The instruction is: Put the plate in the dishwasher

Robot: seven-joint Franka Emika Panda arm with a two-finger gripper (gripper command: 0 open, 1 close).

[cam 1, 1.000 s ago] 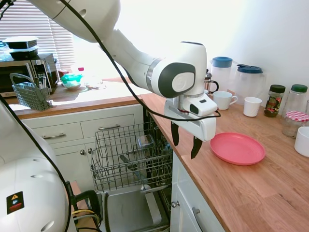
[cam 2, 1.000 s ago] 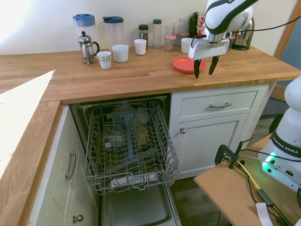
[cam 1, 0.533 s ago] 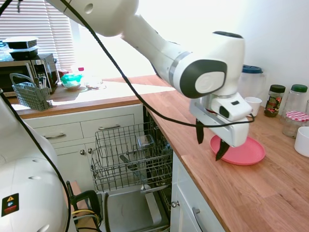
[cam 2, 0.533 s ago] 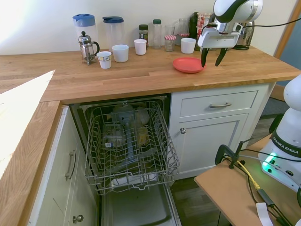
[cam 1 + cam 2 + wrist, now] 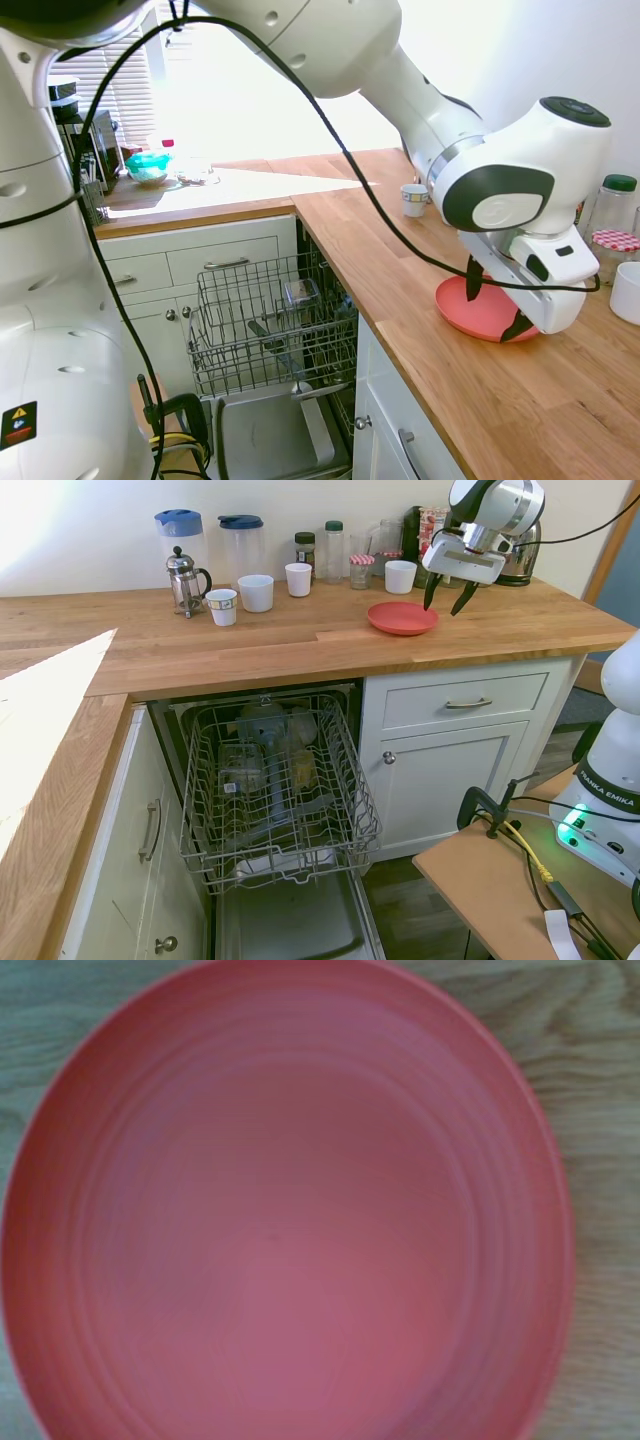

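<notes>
The first exterior view is looking from beside the arm's base along the wooden counter (image 5: 420,300), the open dishwasher (image 5: 270,330) lying at its 7 o'clock. The second is facing the counter front-on from farther back — both are sharing the plate (image 5: 402,617) and dishwasher rack. The wrist view is looking down on the plate from close range.

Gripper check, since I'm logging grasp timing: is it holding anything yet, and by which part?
Nothing is held. The gripper is open, just above the plate, which lies flat on the countertop.
</notes>
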